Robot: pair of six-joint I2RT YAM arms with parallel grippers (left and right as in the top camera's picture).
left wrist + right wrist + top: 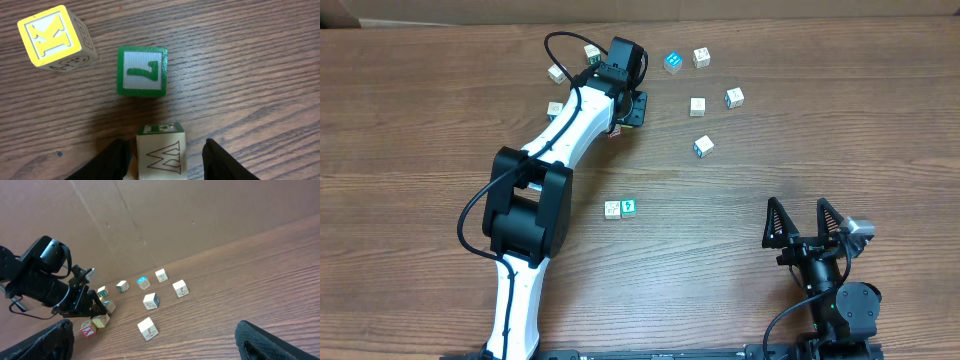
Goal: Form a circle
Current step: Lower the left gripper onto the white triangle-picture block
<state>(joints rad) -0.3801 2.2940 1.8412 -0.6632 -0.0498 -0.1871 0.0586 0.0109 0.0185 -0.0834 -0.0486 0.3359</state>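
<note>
Overhead: Found the letter blocks lying in a loose scatter across the far half of the wooden table. Noted a pale block and a green-topped block touching side by side nearer the middle. Noted the left gripper reached out among the far-left blocks, pointing down at the tabletop. Recorded the right gripper near the near-right edge, jaws spread wide, holding nothing.

Left wrist: Saw an M block standing between the fingers, close against one finger, with a clear gap to the other. Judged the jaws open, not clamped. Logged a green 7 block just beyond it, apart, and a yellow K block further off to the side.

Right wrist: Saw that gripper's fingers wide apart at the lower corners, well apart from the blocks.
</note>
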